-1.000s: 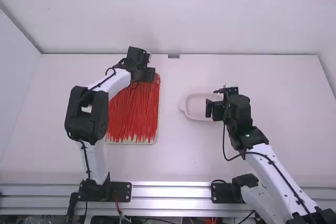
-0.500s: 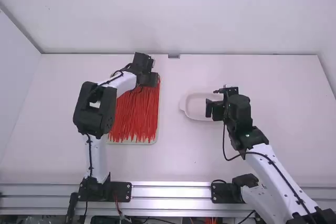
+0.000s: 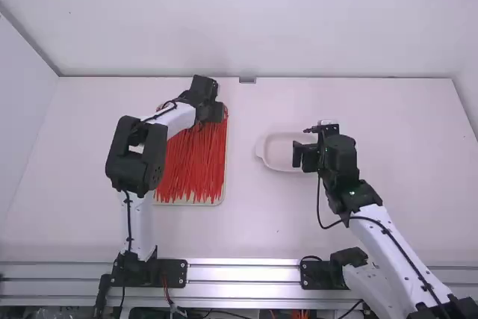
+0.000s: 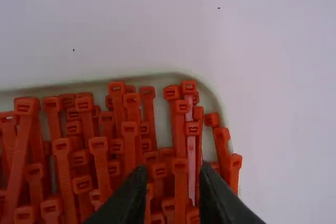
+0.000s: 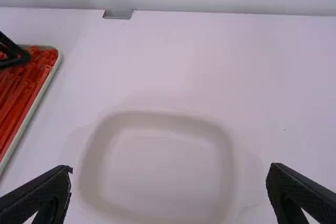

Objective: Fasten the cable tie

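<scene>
1. The cable ties (image 3: 196, 162) are seen as orange-red plastic strips. They are heaped on a pale flat tray (image 3: 188, 202) with rounded corners, left of the middle of the white table (image 3: 388, 117).
2. Their long axes are laid roughly parallel, running away from the arm bases. The square slotted heads are gathered at the tray's far end.
3. The left gripper (image 4: 173, 174) is positioned at the far right corner of the heap. Its black fingers are set slightly apart, with a few tie heads between them.
4. The right gripper (image 5: 168, 182) is held over a smooth white dish (image 5: 157, 115), which is oblong with rounded corners and small end tabs. Its textured fingers are spread wide.
5. The dish is placed near the tray, not touching it.
</scene>
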Robot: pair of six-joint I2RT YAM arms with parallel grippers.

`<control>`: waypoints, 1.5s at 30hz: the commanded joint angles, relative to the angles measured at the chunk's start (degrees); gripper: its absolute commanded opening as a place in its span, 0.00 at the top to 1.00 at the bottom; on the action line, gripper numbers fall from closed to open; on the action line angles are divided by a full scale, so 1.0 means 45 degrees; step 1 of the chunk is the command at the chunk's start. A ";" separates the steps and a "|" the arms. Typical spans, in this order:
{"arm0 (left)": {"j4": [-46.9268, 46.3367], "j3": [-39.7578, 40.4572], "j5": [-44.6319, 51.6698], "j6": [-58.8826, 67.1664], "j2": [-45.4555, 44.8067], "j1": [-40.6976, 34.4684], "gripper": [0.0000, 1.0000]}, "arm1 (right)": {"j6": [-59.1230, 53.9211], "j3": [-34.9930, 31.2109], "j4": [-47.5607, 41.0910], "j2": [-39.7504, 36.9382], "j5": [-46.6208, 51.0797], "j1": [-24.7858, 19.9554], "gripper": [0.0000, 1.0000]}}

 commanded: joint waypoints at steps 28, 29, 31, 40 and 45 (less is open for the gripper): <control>0.0520 0.0209 -0.0204 -0.0039 0.0670 -0.0287 0.77 | -0.0019 0.0374 0.0529 0.0447 -0.0029 0.0238 0.01; 0.0622 0.0209 -0.0209 -0.0044 0.0758 -0.0282 0.77 | -0.0010 0.0369 0.0520 0.0452 -0.0024 0.0238 0.01; 0.0661 0.0214 -0.0199 -0.0044 0.0797 -0.0282 0.77 | -0.0015 0.0369 0.0525 0.0447 -0.0024 0.0257 0.01; 0.0646 0.0209 -0.0214 -0.0034 0.0816 -0.0282 0.78 | -0.0019 0.0374 0.0583 0.0403 -0.0010 0.0398 0.01; 0.0665 0.0209 -0.0267 -0.0044 0.0816 -0.0282 0.78 | -0.0019 0.0369 0.0573 0.0403 -0.0015 0.0384 0.01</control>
